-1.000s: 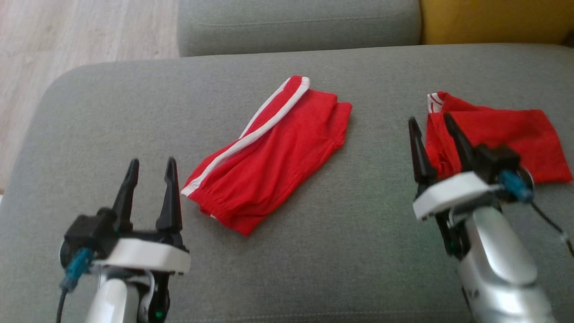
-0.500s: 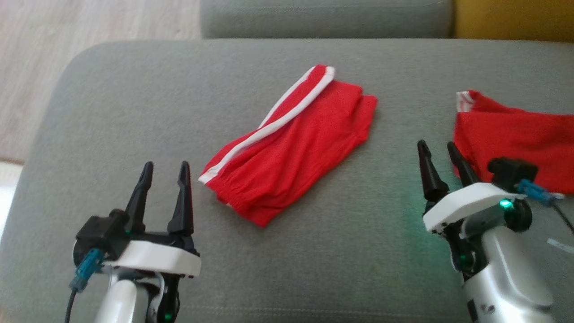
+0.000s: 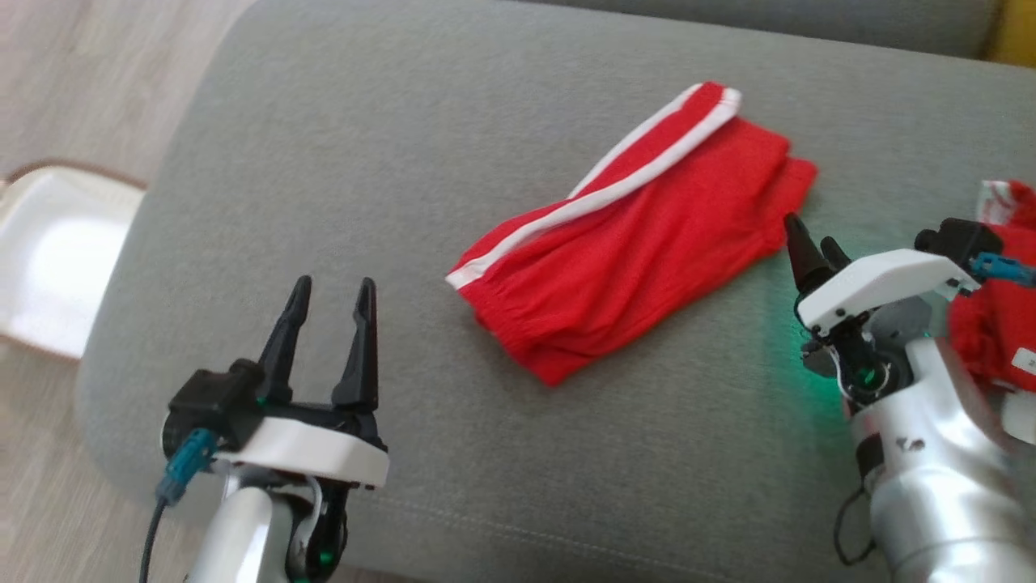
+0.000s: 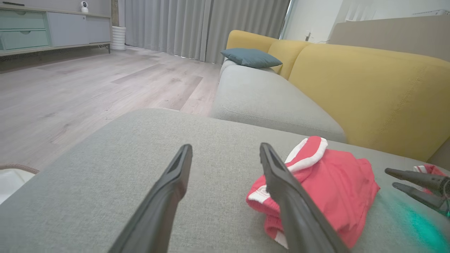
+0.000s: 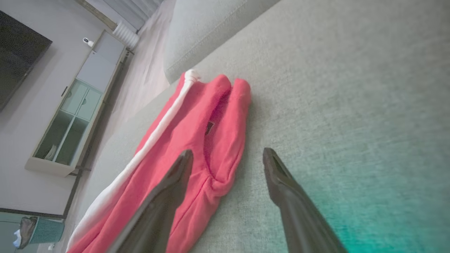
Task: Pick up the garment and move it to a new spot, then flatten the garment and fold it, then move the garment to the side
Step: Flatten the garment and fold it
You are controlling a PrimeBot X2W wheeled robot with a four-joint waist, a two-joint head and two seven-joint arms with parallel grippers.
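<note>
Our right gripper (image 3: 809, 235) has swung from the second red garment (image 3: 989, 336) to the red shorts (image 3: 639, 243) folded on the grey cushion (image 3: 388, 154); it and our left gripper (image 3: 334, 283) gape empty. Pinching one layer could undo the fold.

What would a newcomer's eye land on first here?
The red shorts with a white stripe lie diagonally mid-cushion on the grey sofa. The open left gripper sits lower left; the open right gripper points at the shorts' right end, with another red garment at the far right edge.
</note>
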